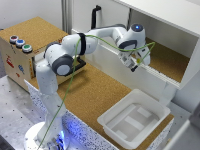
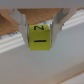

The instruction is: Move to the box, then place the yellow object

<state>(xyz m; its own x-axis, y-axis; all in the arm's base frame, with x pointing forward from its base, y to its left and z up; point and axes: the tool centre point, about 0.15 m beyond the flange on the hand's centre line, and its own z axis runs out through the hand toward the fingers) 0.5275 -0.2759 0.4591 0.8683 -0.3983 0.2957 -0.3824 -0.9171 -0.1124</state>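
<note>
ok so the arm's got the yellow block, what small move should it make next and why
Probably swing the gripper down toward the white bin. It is shut on the yellow block up by the cabinet shelf, well away from the bin, so releasing now would miss.

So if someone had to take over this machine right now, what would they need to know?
Gripper: shut on the yellow object, a small yellow block with dark marks, pinched between both fingers.
Position: the arm is stretched toward the exterior view's right, with the gripper held up by the front edge of the big white cabinet.
Box: the shallow white bin sits on the cork surface, lower in that view than the gripper. It looks empty.
Done: the object is picked up.
Left: carry it over the box, lower, open the fingers to release it inside.
</note>
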